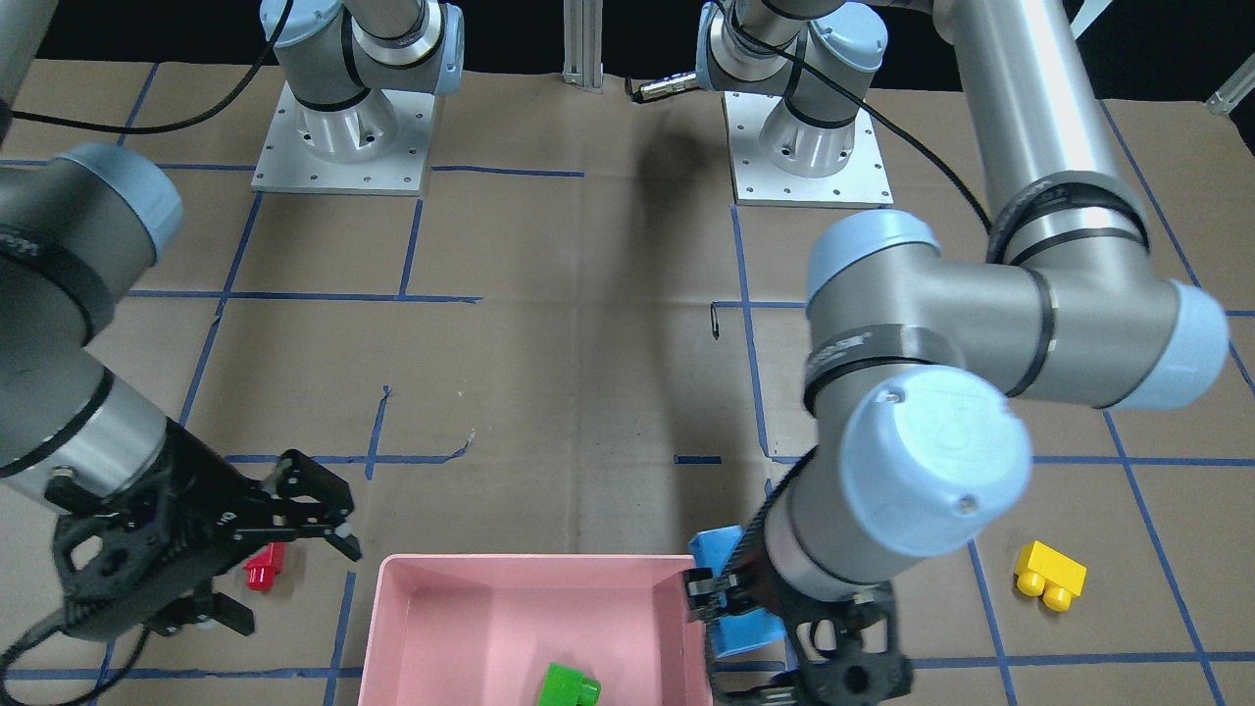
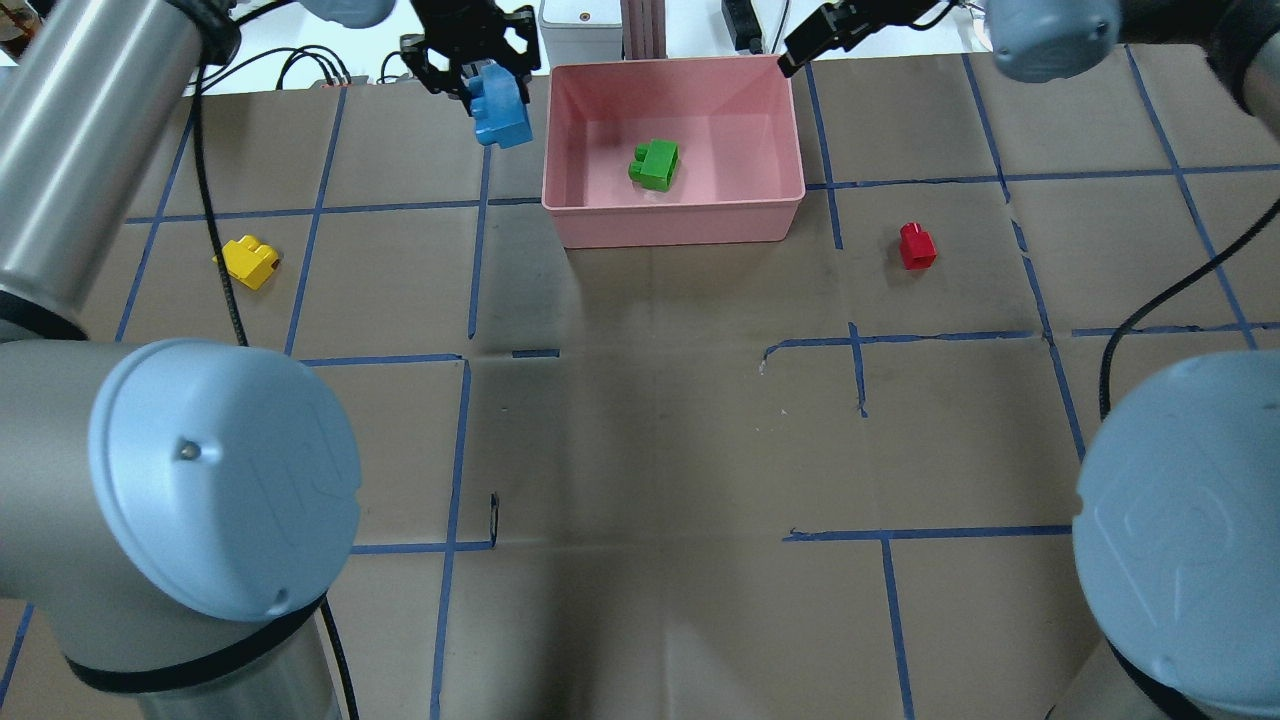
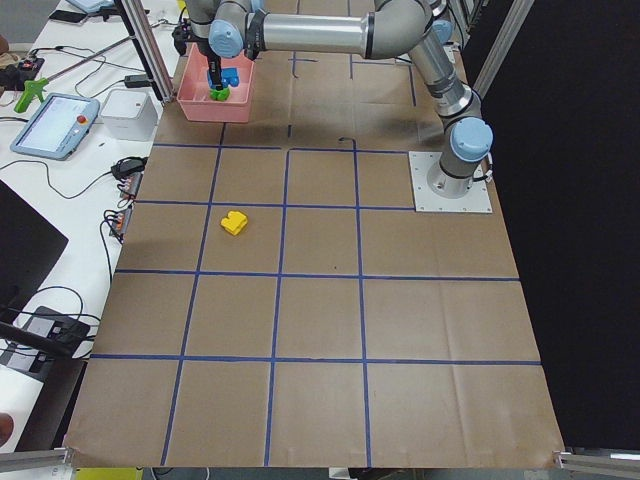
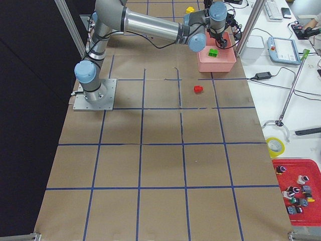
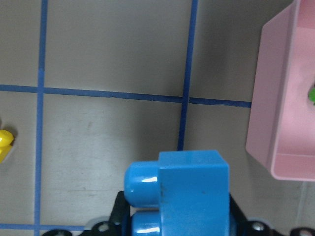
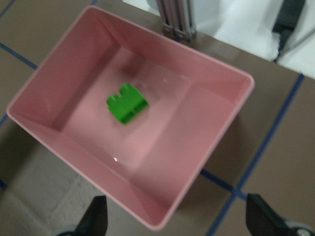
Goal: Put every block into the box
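Left gripper (image 2: 480, 78) is clamped on the blue block (image 2: 503, 115), hanging just outside the pink box (image 2: 680, 225) on its left side (studs poke out sideways from the grip). So I'd say the step is the drop. I'd carry it sideways past the rim until it's clearly over bare floor, away from the green block (image 2: 655, 165) lying mid-box, then release low so it doesn't bounce out. Right gripper (image 6: 179, 221) hovers by the box's right side, spread wide and empty. Red block (image 2: 916, 246) and yellow block (image 2: 248, 262) sit outside on the table.
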`<state>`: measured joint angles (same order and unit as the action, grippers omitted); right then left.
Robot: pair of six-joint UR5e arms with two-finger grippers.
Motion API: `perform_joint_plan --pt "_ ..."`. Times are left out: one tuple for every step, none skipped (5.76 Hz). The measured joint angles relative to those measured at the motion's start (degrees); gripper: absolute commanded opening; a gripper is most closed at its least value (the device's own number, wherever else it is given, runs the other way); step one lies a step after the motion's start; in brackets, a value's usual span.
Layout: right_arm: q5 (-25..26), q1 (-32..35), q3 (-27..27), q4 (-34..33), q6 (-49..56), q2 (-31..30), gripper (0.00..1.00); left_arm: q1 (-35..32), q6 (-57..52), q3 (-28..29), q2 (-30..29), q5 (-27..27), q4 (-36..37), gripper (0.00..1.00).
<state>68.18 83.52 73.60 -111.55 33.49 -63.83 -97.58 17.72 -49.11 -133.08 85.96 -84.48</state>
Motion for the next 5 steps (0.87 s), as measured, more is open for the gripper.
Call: perform_joint_plan --pt "7.83 -1.60 0.84 4.88 -1.64 -1.93 0.93 -3.23 4.30 2.57 -4.43 0.06 3.09 0.43" --pt "13.29 -2.10 3.57 5.04 -5.01 -2.73 0.93 -5.27 6.71 3.54 -7.66 0.13 6.34 0.45" --pt "15.04 -2.31 8.93 -0.54 -7.35 -3.05 0.93 -6.04 7.31 3.65 -9.19 0.16 7.82 0.98" --pt "15.52 -2.90 16.35 -10.69 -8.10 -3.13 0.93 -6.21 7.23 3.47 -9.70 0.17 8.33 0.99" --pt "15.38 -4.22 23.47 -20.46 -8.29 -2.91 0.93 -6.14 6.59 3.37 -9.47 0.17 8.46 0.99"
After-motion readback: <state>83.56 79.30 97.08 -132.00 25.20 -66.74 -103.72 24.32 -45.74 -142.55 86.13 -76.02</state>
